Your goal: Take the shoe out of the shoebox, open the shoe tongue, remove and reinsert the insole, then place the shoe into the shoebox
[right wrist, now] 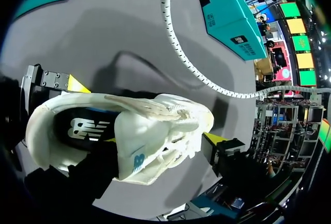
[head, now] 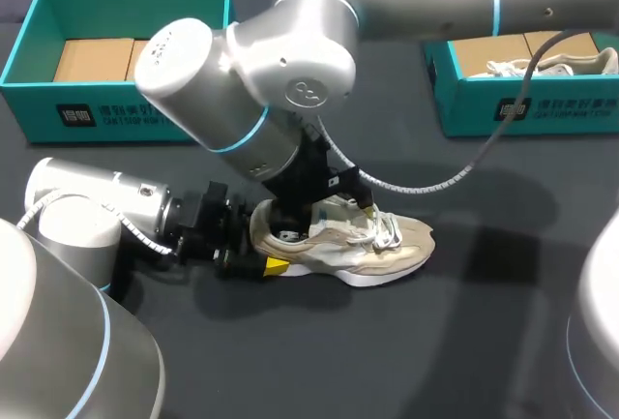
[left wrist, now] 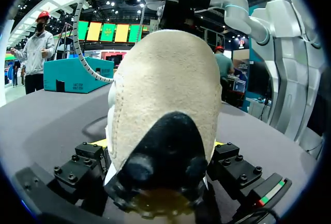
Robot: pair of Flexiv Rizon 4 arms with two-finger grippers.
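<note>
The shoe (head: 338, 240) is set on the counter (head: 435, 342) at frame centre, heel clamped in the left hand (head: 263, 254) to steady it beneath the right hand (head: 324, 196), whose opening cannot be determined.
</note>
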